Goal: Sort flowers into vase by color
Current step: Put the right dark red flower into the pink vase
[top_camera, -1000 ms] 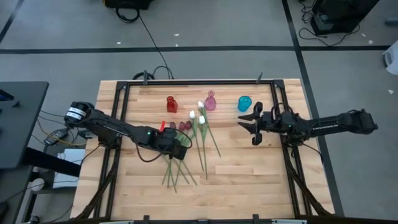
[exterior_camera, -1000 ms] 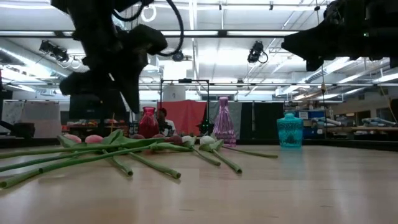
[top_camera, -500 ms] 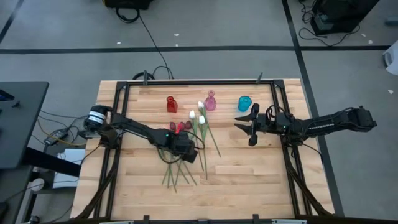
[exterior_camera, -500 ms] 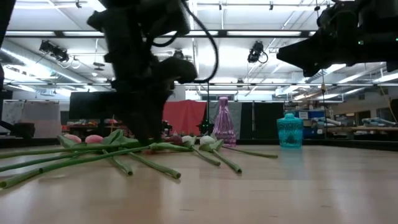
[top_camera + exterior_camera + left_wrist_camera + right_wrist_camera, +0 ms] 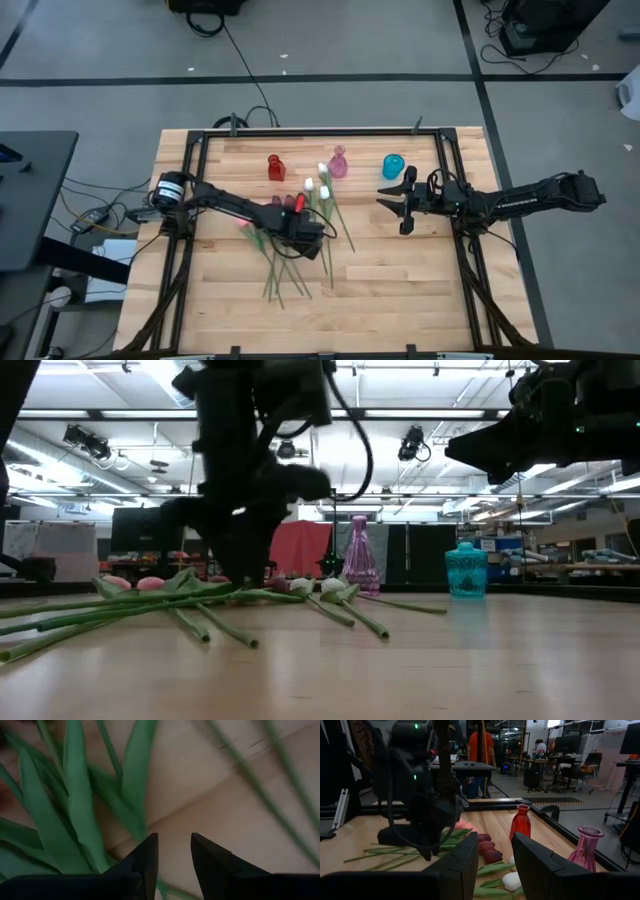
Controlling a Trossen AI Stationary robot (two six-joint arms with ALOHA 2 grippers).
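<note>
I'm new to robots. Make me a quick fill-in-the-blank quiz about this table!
1. The vase farthest left is ____.
2. The left pincer is down among the tulip ____.
3. The blue vase stands nearest the ____ pincer.
4. The vases number ____.

Missing words: red; stems; right; three

Grey floor [image 5: 330, 50], ceiling strip lights [image 5: 420, 412], desks [image 5: 465, 768] behind.

overhead, table-level, two wrist close-ups
</note>
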